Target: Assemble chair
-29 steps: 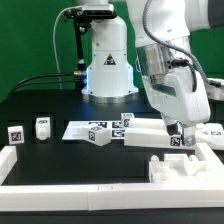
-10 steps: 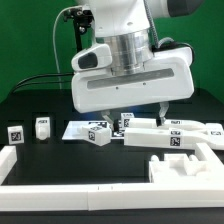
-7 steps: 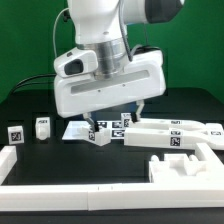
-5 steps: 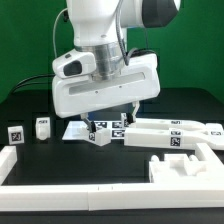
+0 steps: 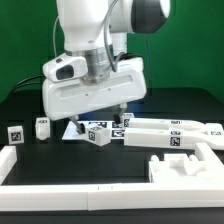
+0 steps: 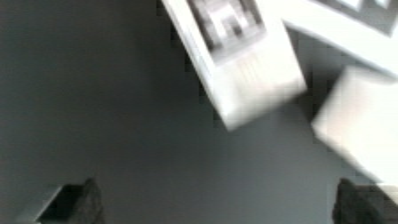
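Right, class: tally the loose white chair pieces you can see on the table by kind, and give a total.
Small blocks: 4
Long tagged bars: 2
Wide notched panel: 1
Total: 7 in plain view

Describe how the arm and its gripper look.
The arm is glossy white, with rounded shells and a dark joint cap. The gripper has a wide, boxy white body, and its two fingers are short and dark. Black cables lie behind it, at the exterior view's left.
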`<state>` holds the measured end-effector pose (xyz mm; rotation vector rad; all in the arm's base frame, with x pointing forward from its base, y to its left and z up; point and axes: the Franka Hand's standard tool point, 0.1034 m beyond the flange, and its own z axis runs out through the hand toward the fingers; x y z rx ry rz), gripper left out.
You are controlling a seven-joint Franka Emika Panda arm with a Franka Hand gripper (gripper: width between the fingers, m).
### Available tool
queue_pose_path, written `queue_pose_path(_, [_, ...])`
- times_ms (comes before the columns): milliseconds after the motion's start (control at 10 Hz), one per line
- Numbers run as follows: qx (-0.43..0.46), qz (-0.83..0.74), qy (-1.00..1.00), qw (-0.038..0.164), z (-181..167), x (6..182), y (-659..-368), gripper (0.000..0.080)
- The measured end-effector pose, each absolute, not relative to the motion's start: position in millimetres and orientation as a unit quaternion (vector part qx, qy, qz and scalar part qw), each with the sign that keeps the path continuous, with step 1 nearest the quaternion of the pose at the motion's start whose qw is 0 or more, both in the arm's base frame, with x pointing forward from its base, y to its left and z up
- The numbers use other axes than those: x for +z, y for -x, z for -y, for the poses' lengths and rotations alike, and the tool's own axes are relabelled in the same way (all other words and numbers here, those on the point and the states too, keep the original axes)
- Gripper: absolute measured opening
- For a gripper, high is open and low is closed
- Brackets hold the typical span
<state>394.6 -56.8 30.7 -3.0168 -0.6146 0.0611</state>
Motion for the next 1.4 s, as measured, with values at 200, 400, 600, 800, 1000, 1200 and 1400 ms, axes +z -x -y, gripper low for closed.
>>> queue_pose_path(200, [0.019,0.195,0.98,0.028,58.1,28.9,-390.2,0.0648])
queue_pose_path(400, [0.026,0.195,0.98,0.03,52.4,24.2,-385.0,0.0648])
queue_pose_path(600, [0.026,0.199,0.979,0.023,54.6,17.4,-379.8,0.0648])
queue_pose_path(800, [0.026,0.199,0.979,0.02,54.8,14.2,-377.4,0.0648])
queue_pose_path(1000, [0.027,0.197,0.98,0.02,55.1,13.5,-376.6,0.0375])
queue_pose_path(1200, [0.027,0.176,0.984,0.02,55.7,13.6,-377.3,0.0281])
queue_pose_path(1400, [0.019,0.025,0.999,0.017,63.7,16.1,-388.7,0.0281])
